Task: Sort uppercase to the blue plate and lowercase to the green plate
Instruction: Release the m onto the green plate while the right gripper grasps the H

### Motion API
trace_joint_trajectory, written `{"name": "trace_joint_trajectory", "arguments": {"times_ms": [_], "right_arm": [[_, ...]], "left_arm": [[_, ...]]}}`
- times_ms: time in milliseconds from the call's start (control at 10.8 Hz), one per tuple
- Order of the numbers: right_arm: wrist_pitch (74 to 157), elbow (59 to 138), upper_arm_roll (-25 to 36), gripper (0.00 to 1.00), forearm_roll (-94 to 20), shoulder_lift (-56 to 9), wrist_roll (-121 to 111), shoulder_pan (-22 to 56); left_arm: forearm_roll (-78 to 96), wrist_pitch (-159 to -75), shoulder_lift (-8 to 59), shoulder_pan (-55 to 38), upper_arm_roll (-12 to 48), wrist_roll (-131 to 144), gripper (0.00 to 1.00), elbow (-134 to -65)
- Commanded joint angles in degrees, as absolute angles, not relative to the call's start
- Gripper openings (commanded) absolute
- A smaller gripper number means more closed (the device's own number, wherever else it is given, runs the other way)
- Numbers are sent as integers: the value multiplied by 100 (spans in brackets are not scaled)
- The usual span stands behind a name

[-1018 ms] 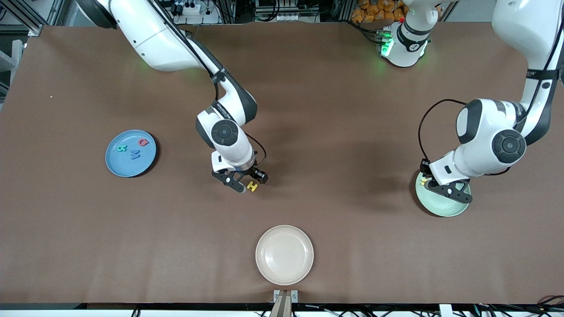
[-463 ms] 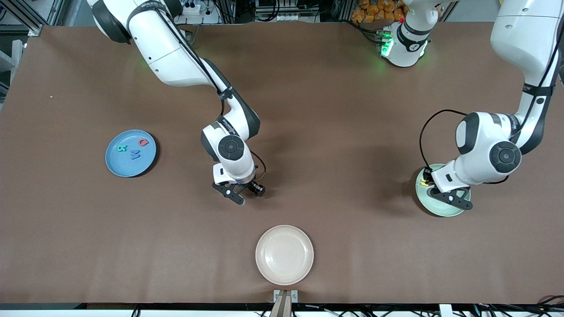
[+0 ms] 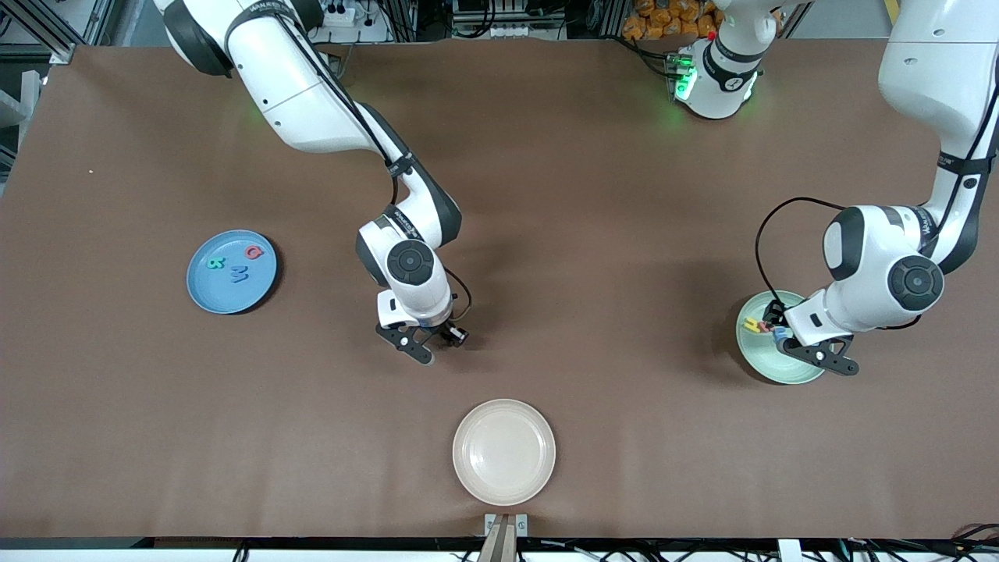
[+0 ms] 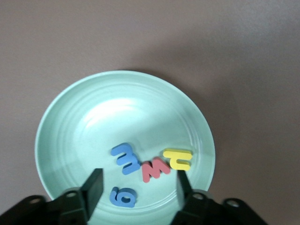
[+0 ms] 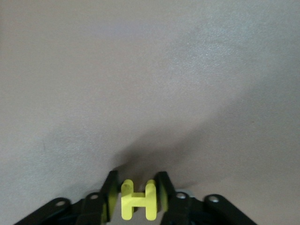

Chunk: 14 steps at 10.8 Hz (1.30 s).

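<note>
Yellow H (image 5: 138, 205) sits between my closing right gripper (image 3: 434, 344) fingers at mid-desk, the last capital bound for the blue plate (image 3: 232, 271), which holds three. Left gripper (image 4: 138, 192), fingers spread, hangs over the green plate (image 4: 84, 117); four lowercase letters lie inside.

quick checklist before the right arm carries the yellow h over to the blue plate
1. Grip on the yellow H: the right gripper has its fingers closing on both sides of it: not yet.
2. H lifted off the table: cannot tell.
3. Room on the blue plate: the red, teal and blue letters sit in its half away from the camera, bare space is left: ok.
4. Way to the blue plate: nothing on the table between: ok.
5. Left gripper: open over the green plate, holding nothing: ok.
6. Green plate holds four letters: ok.
</note>
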<state>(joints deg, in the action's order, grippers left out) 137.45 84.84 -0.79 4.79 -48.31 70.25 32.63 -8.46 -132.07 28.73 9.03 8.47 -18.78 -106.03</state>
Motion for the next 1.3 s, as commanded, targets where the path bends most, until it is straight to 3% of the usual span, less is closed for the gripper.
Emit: {"name": "trace_joint_trajectory", "arguments": {"times_ms": [0, 185, 555, 925, 1203], "right_arm": [[13746, 8358, -35, 20, 527, -4975, 7075, 3340], [13737, 8358, -35, 10, 501, -4940, 6857, 3331], [13212, 8341, -53, 10, 466, -4747, 5920, 3165], [12324, 8358, -44, 11, 133, -4343, 3777, 2673], [11517, 8411, -18, 11, 149, -3983, 1922, 2260]], "left_arm": [[-861, -13114, 2621, 862, 870, -1907, 100, -10503], [-792, -12860, 2313, 791, 940, -1890, 100, -10494], [-26, -12061, 1707, 528, 941, -1584, 100, -10301], [-26, -10637, 1442, 361, 896, -836, 100, -9275], [-26, -10338, 688, 282, 801, -677, 100, -9132]]}}
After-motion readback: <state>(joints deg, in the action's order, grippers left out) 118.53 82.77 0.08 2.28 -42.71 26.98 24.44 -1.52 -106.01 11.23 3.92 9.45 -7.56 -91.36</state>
